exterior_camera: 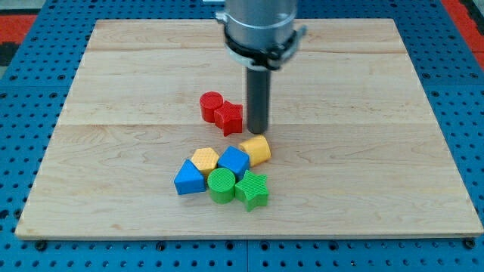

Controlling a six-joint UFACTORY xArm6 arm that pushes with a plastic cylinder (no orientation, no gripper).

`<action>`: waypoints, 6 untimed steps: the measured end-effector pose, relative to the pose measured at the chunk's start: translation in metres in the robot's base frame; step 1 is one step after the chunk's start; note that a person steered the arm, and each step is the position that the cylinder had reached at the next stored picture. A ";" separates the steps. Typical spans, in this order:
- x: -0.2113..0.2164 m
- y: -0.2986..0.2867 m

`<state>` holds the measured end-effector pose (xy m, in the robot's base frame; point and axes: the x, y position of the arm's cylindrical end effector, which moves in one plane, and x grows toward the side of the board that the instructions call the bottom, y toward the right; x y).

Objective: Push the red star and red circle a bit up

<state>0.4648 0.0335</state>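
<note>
Blocks sit on the wooden tabletop (113,75). Near frame centre, the red circle (211,104) touches the red star (229,118) on its lower right. My tip (259,131) stands just right of the star. No pincer shows. Below cluster a yellow cylinder (257,150), yellow hexagon (205,160), blue cube (233,161), blue triangle (189,178), green circle (221,185) and green star (252,190).

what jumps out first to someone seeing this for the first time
The big grey arm with its dark rod comes down from the view's top centre, my tip just right of the red star block and red round block, which touch. Below them, six yellow, blue and green blocks huddle on the pale wooden board.
</note>
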 end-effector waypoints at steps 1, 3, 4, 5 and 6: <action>0.002 -0.023; -0.021 -0.086; -0.029 -0.097; -0.034 -0.098; -0.033 -0.030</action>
